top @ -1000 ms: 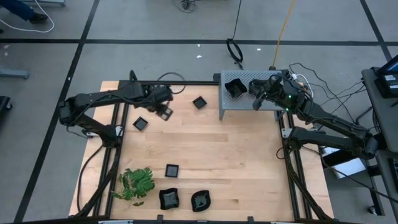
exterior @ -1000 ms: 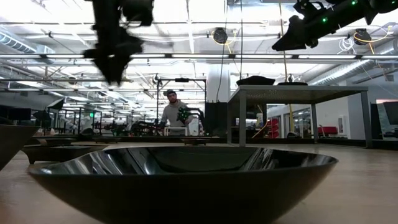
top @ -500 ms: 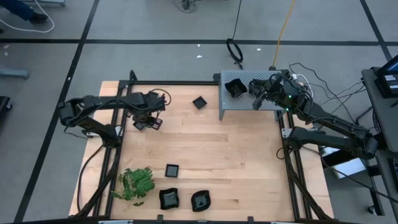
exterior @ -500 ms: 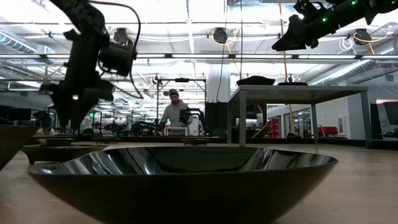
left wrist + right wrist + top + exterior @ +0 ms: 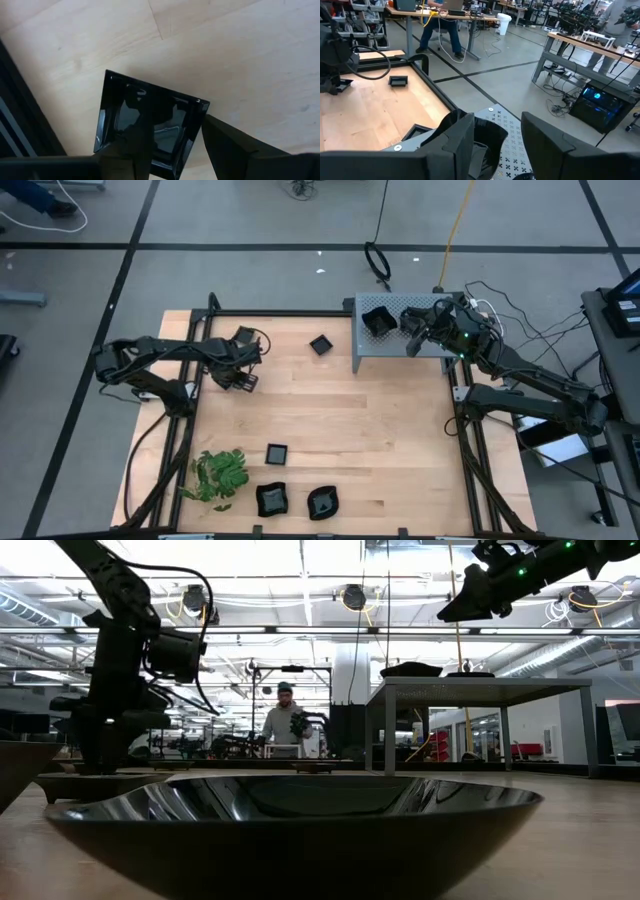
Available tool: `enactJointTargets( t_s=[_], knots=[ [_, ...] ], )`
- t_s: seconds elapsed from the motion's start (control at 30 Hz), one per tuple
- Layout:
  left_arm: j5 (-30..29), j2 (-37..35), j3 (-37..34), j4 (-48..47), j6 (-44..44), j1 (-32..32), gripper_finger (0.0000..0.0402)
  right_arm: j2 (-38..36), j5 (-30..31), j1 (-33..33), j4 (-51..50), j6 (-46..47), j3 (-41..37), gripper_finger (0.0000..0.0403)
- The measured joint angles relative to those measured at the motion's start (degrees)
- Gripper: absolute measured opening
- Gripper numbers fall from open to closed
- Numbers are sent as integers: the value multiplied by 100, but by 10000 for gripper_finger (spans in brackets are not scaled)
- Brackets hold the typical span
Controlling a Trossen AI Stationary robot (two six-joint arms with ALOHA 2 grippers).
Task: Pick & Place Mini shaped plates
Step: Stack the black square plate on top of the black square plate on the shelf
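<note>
While two wavy-edged black dishes (image 5: 271, 499) (image 5: 322, 502) sit at the near edge of the wood surface (image 5: 380, 440), beside a green leafy sprig (image 5: 220, 474), a small square plate (image 5: 277, 453) lies just behind them, apart from both.

Farther back, at the surface's left side, the left tool (image 5: 237, 377) is down over another square plate (image 5: 150, 122). Wrist view: fingers (image 5: 225, 145) spread apart, one over the dish's inside, the other just outside its rim; not clamped on it. Low view shows that tool (image 5: 100, 755) right down at the dish, w/ the arm rising above it.

Another small square plate (image 5: 321, 344) lies near the far edge, well apart from the left tool.

At the far right stands a grey perforated metal box (image 5: 440, 345) w/ a larger black dish (image 5: 377, 321) on top. Right tool (image 5: 412, 337) hovers above the box, fingers (image 5: 542, 132) apart, holding nothing.

A person (image 5: 283, 726) stands in the room beyond.
</note>
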Motion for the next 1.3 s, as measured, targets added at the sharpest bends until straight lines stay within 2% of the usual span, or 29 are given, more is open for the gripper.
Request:
enactJointTargets(
  t_s=[0.1, 0.2, 0.43, 0.47, 0.63, 0.73, 0.83, 0.93, 1.13, 1.23, 1.3],
  knots=[
    [-7, 1, -4, 31, 14, -2, 169, 2, 2, 0, 0, 0, 0, 153],
    [84, 4, -9, 145, 76, 0, 147, 0, 2, 0, 0, 0, 0, 149],
    [422, 15, 34, 308, -2, -101, 21, 0, 2, 0, 0, -1, 0, 146],
    [452, 17, 51, 306, -61, -131, 12, 1, 2, 0, 0, -3, 0, 146],
    [799, 31, 338, 357, -162, -397, 21, 2, 2, 0, 0, -60, 0, 146],
    [936, 31, 658, 519, -156, -712, 9, 2, 2, 0, 0, -63, 0, 146],
    [1013, 31, 948, 1058, 58, -1136, 8, 2, 2, 0, 0, -63, 0, 145],
    [984, 26, 1147, 2078, 637, -1615, 18, 2, 0, 0, 0, -63, 0, 146],
    [355, 28, 1160, 4291, 2443, -2532, 5, 2, 0, 0, 2, 159, 0, 143],
    [-67, 111, 1162, 4901, 2754, -2834, 16, 2, -56, 0, 3, 457, -2, 140],
    [-287, 273, 1164, 5246, 2773, -2981, 21, 2, -346, -3, 2, 656, -2, 139]
  ],
)
